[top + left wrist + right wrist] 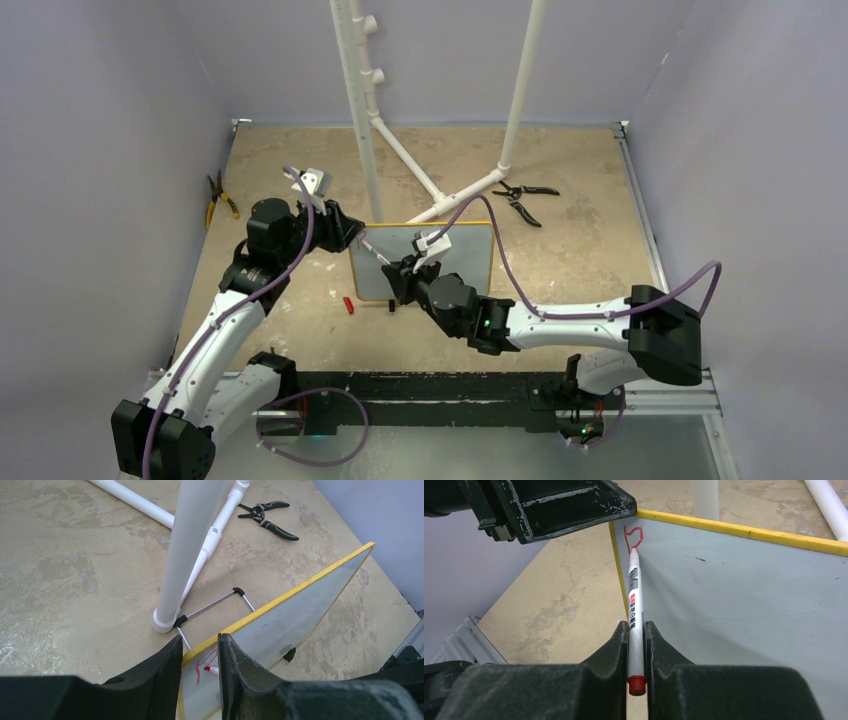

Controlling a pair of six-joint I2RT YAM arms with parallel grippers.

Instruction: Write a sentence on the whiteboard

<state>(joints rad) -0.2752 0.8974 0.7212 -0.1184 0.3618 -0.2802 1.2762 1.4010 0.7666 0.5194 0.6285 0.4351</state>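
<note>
Arms: white-shelled tubular left arm (215, 335) and matching right arm (570, 325), with bulky matte-black joint housings.
Hands: left hand (200, 667) and right hand (637, 635), each with two thick black plastic fingers, scuffed with pale scratches.
Cables: thin purple cable (717, 275) looping along each arm.
Wrist mounts: small white angular bracket (316, 181) on each wrist.
Light: small green light (487, 325) on a black joint of the right arm.

Whiteboard (372, 282) mid-table, marker (634, 610) tip on it — pipe stand (430, 190) behind, pliers (522, 198) behind-right, second pliers (218, 198) far left.
</note>
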